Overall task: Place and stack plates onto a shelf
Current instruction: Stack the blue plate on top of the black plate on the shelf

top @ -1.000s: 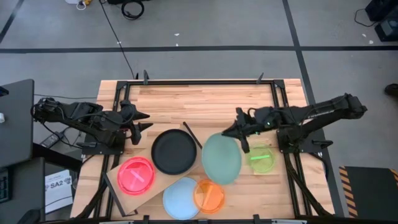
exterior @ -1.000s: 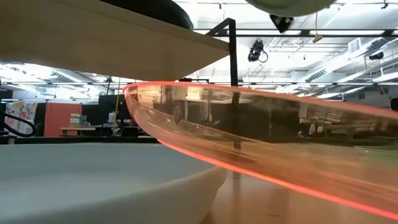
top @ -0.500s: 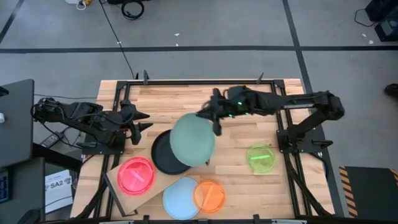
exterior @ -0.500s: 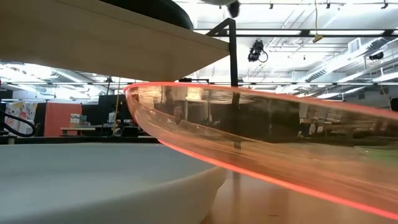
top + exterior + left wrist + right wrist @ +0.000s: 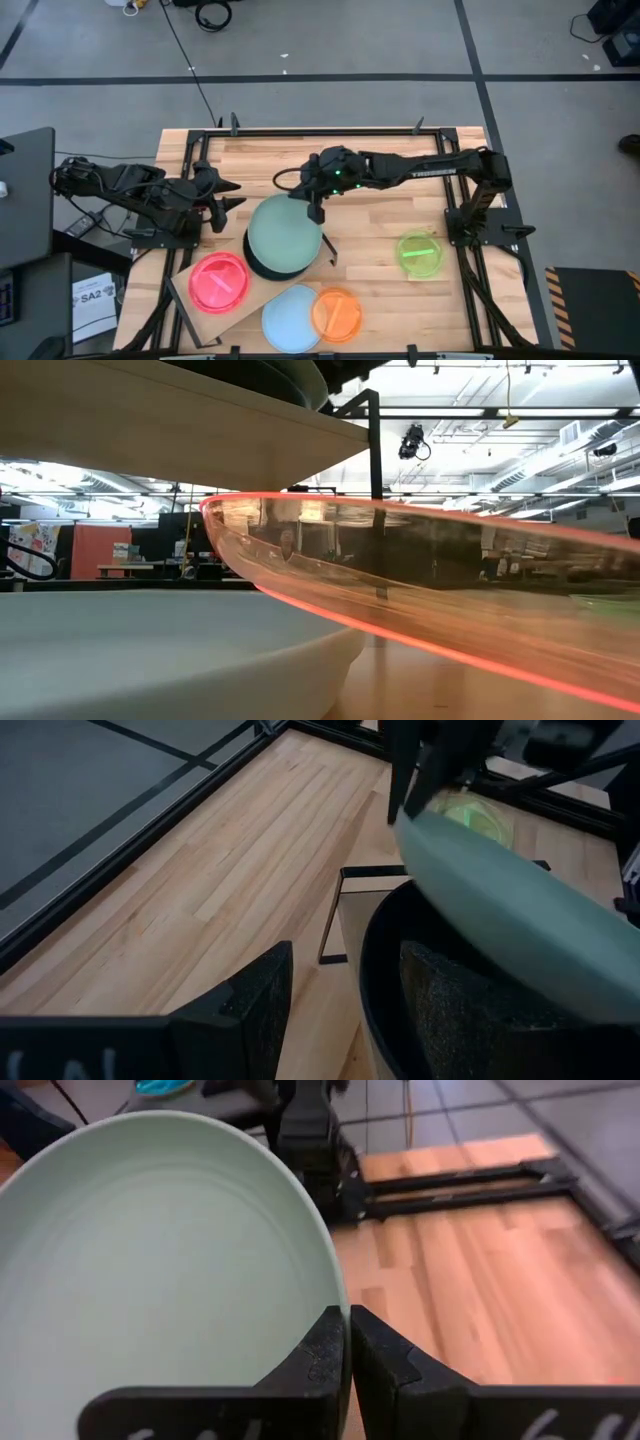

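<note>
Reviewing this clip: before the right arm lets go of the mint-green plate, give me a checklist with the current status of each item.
1. Right gripper pinches the rim of the mint-green plate: ok.
2. Mint-green plate is over the black plate on the shelf: ok.
3. Plate is level and seated in the black one: not ok; the left wrist view shows it tilted.
4. Left gripper is open and clear of the stack: ok.
5. Pink plate lies clear of the stack: ok.

Right gripper [image 5: 318, 208] clamped, left gripper [image 5: 232, 195] agape
</note>
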Robot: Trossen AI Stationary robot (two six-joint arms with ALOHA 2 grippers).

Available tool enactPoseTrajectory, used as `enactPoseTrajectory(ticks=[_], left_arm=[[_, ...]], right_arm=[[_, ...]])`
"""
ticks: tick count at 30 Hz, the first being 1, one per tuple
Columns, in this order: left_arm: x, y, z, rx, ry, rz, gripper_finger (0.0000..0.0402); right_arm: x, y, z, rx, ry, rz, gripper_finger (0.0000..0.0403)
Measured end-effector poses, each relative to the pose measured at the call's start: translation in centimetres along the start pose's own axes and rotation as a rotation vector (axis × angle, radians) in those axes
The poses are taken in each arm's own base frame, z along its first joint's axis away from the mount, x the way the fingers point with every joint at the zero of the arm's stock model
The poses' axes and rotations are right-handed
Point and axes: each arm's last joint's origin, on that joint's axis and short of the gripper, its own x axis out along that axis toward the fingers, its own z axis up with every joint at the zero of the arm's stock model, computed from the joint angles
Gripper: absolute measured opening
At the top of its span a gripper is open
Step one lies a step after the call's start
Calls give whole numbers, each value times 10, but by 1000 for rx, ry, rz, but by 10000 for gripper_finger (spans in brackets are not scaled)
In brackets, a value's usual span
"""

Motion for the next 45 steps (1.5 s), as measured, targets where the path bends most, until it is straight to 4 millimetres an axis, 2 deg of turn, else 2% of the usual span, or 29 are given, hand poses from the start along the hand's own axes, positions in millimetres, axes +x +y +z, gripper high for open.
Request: enactPoseTrajectory(ticks=[2, 9, 37, 45], left_arm=[[0, 0, 0, 0, 0, 0, 192], [0, 0, 0, 0, -1, 0, 192], [0, 0, 0, 2, 2, 1, 192], [0, 0, 0, 2, 2, 1, 192]], right_arm=[[7, -1, -4, 10, 17, 12, 20], [13, -2, -7, 11, 26, 12, 20], [13, -2, -7, 11, 25, 12, 36], [13, -2, -7, 10, 25, 11, 66]])
